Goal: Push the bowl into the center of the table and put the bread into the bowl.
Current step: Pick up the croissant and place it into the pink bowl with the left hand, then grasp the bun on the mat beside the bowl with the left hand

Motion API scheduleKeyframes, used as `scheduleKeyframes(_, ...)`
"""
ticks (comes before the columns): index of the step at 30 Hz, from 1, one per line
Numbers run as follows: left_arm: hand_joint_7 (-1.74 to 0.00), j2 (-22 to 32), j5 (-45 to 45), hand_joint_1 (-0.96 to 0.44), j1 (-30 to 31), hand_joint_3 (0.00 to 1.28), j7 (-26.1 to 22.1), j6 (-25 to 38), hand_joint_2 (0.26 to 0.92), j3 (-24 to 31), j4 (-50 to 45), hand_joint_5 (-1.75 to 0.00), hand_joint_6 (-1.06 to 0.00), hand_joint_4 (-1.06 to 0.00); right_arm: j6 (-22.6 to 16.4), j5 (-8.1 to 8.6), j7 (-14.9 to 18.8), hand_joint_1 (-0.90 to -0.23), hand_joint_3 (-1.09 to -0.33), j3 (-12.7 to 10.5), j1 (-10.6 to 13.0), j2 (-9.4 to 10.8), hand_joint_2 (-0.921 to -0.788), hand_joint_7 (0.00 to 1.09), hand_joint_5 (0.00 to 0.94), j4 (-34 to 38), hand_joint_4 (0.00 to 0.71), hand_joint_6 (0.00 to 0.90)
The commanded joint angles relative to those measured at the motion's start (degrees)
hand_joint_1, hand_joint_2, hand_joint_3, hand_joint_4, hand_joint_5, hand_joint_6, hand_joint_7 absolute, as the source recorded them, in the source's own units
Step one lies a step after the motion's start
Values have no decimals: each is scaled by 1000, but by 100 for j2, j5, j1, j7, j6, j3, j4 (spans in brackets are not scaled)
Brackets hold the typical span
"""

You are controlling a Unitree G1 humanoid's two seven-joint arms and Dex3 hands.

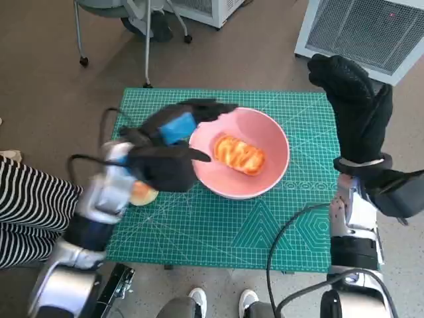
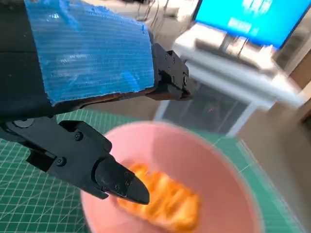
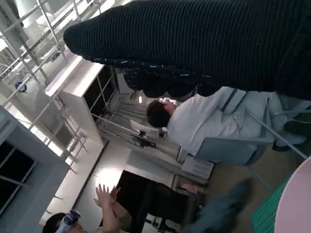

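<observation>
A pink bowl (image 1: 277, 136) stands on the green cutting mat (image 1: 265, 225), slightly right of its middle. An orange-glazed bread (image 1: 238, 154) lies inside it. My left hand (image 1: 169, 149) hovers at the bowl's left rim with its fingers spread, holding nothing. The left wrist view shows that hand (image 2: 87, 73) over the bowl (image 2: 218, 160), a black fingertip (image 2: 119, 182) just above the blurred bread (image 2: 170, 206). My right hand (image 1: 354, 106) is raised at the table's right edge, off the bowl and empty. In the right wrist view the glove (image 3: 204, 43) fills one side and the bowl's rim (image 3: 297, 204) shows in a corner.
A second pale bun (image 1: 142, 194) lies on the mat beside my left forearm. A person's striped legs (image 1: 20, 212) are at the left and shoes (image 1: 197, 301) at the table's near edge. A white unit (image 1: 364, 26) stands at the back right. People (image 3: 194, 121) sit nearby.
</observation>
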Motion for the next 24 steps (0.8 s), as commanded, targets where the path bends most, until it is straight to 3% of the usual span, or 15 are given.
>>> scheduleKeyframes(1, -7, 265, -491, -491, 294, 21, -208, 166, 844, 561, -898, -5, -306, -121, 111, -56, -81, -730, -663, 43, 152, 71, -921, 513, 0, -69, 172, 48)
scheduleKeyframes(12, -30, 1155, -657, -477, 942, 9, -290, 250, 849, 1597, -1750, -20, -349, -167, 158, -46, -82, -716, -663, 71, 188, 83, -921, 512, 1, -173, 173, 50)
scheduleKeyframes(19, -23, 1833, -993, -458, 1172, 1, -954, 470, 784, 1863, -1649, -11, -348, -171, 169, -1, -25, -713, -664, 49, 180, 74, -921, 510, 1, -137, 172, 50)
scheduleKeyframes(24, -11, 2096, -1075, -358, 1282, 1, -1362, 763, 713, 1762, -1636, -2, -333, -142, 169, 20, 4, -713, -664, 40, 167, 78, -921, 509, 1, -97, 173, 51)
